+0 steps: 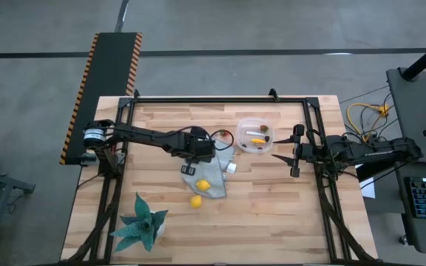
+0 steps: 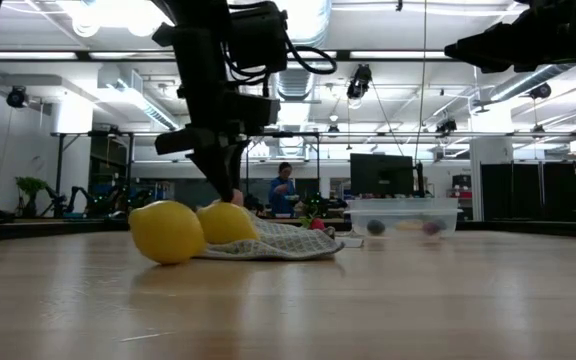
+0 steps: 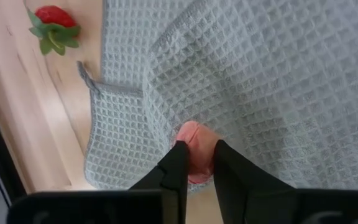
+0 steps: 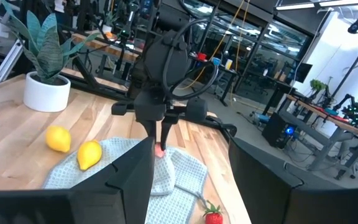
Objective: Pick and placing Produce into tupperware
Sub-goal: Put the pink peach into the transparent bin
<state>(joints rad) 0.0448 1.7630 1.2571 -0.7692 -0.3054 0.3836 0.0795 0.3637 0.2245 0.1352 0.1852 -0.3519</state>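
Note:
My left gripper (image 1: 190, 168) points down over the grey-blue cloth (image 1: 211, 174) and is shut on a small pink produce piece (image 3: 197, 149), near the cloth's edge. One lemon (image 1: 203, 185) lies on the cloth. A second lemon (image 1: 196, 201) lies on the table beside it. A red strawberry (image 3: 54, 25) lies on the wood next to the cloth. The clear tupperware (image 1: 256, 136) stands farther right and holds a yellow-orange stick and small dark pieces. My right gripper (image 1: 283, 157) is open and empty, raised to the right of the tupperware. My left gripper pinches the pink piece's two sides (image 3: 191, 142) between its two fingers, from above, pointing down. The piece's rounded end sticks out past the fingertips (image 3: 180, 155), right over the cloth. Whether it rests on the cloth or is clear of it, I cannot tell.
A teal spiky plant in a white pot (image 1: 143, 225) stands at the near left. A small white cube (image 1: 231, 168) lies by the cloth's right edge. Black frame rails (image 1: 220, 100) run along the far, left and right sides. Bare wood shows at the near middle and right.

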